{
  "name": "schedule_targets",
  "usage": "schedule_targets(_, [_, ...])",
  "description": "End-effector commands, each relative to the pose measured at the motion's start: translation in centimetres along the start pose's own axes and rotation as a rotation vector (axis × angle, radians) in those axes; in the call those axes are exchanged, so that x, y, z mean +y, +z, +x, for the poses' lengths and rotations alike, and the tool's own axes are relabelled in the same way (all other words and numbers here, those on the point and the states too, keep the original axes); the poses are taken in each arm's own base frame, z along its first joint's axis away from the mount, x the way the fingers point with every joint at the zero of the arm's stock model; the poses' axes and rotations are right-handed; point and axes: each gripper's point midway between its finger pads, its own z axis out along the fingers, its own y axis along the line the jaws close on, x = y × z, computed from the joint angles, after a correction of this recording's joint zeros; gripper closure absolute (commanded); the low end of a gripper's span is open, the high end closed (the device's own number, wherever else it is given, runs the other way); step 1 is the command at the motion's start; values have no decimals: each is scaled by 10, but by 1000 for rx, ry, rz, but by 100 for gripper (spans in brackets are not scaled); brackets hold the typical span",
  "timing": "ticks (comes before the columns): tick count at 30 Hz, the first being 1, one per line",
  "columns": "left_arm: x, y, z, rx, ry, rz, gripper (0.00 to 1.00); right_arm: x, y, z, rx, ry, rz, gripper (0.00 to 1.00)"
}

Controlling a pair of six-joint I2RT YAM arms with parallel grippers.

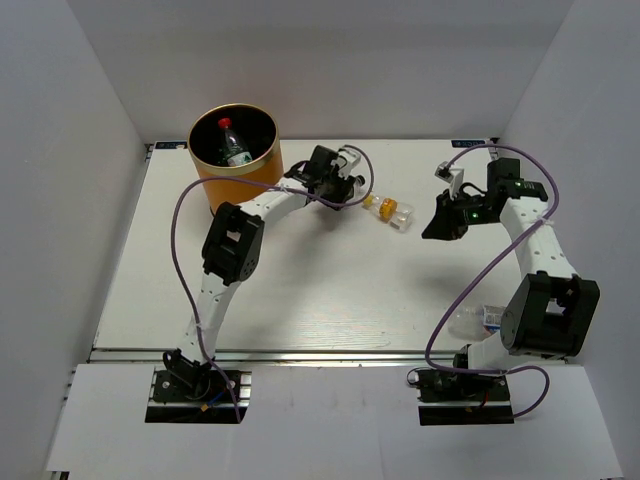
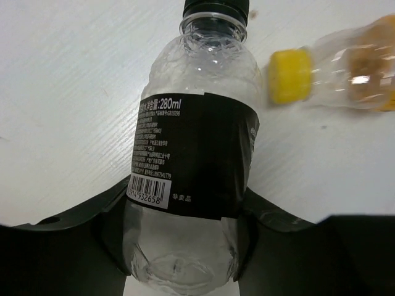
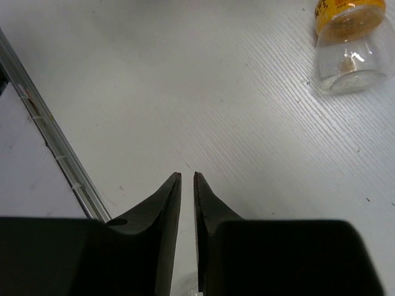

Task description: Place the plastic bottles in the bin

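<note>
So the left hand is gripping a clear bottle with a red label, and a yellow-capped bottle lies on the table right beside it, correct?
Not quite: the label is black, not red, as the left wrist view shows. The rest holds: the left hand is gripping a clear bottle, and a yellow-capped bottle lies on the table right beside it.

— what is this place?
— a robotics lab, i'd say: plain white walls (image 1: 90,200) box in a white desk (image 1: 320,290), left arm (image 1: 232,245) and right arm (image 1: 545,310) bolted on, purple cables (image 1: 174,235) trailing.
</note>
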Motion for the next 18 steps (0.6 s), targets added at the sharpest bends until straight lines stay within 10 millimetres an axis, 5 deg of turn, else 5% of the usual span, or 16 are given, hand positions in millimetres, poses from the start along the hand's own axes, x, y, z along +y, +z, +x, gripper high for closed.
schedule_targets(1, [-14, -115, -131, -300, 37, 9, 93, -7, -2, -2, -24, -91, 50, 80])
schedule_targets(5, [-13, -197, -185, -449, 27, -22, 91, -8, 1, -3, -30, -87, 37, 82])
schedule_targets(10, [59, -317, -223, -650, -158, -333, 91, -11, 7, -5, -27, -91, 49, 82])
schedule_targets(14, [127, -378, -204, -641, -328, -648, 97, -21, 12, -4, -2, -161, 122, 65])
schedule_targets(18, [173, -383, -157, -520, -448, -766, 100, -26, 16, -2, 12, -189, 172, 59])
